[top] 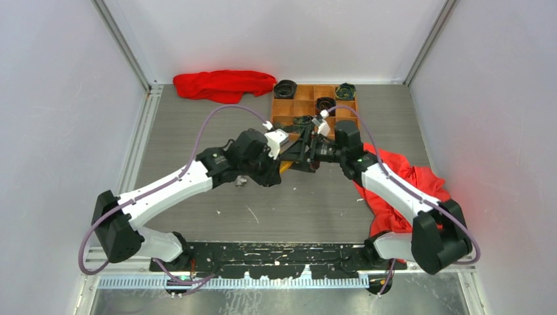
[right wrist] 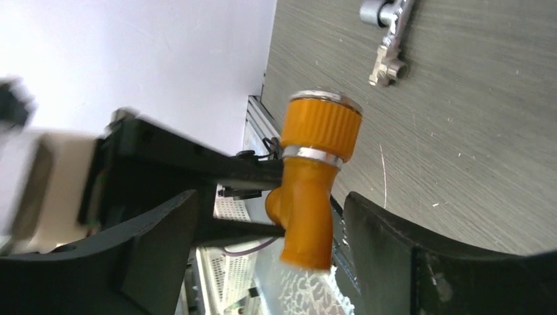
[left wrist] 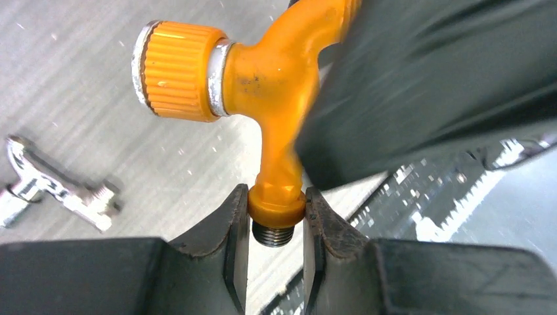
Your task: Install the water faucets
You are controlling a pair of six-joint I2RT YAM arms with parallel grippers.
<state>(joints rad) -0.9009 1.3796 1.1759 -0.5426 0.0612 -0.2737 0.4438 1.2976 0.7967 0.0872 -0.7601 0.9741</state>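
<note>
**Q:** Where is the orange faucet (left wrist: 276,98)?

**A:** At mid-frame in the top view, lifted off the bench (top: 295,203), where the two arms meet. In the left wrist view its ribbed knob points to the upper left, and its threaded metal end hangs at lower centre.

**Q:** How do the left fingers (left wrist: 230,230) stand?

**A:** They are clamped on the faucet's orange collar, just above the thread (both pads touching).

**Q:** And the right fingers (right wrist: 387,249)?

**A:** They stand apart, one on each side of the orange body, with a clear gap on both sides.

**Q:** Where is the silver faucet (left wrist: 62,187)?

**A:** It lies flat on the bench, at centre left in the left wrist view and upper right in the right wrist view.

**Q:** What else is shown?

**A:** An orange compartment tray (top: 289,108) at upper centre holds dark round items. One red cloth (top: 223,84) lies at upper left and another at right.
</note>
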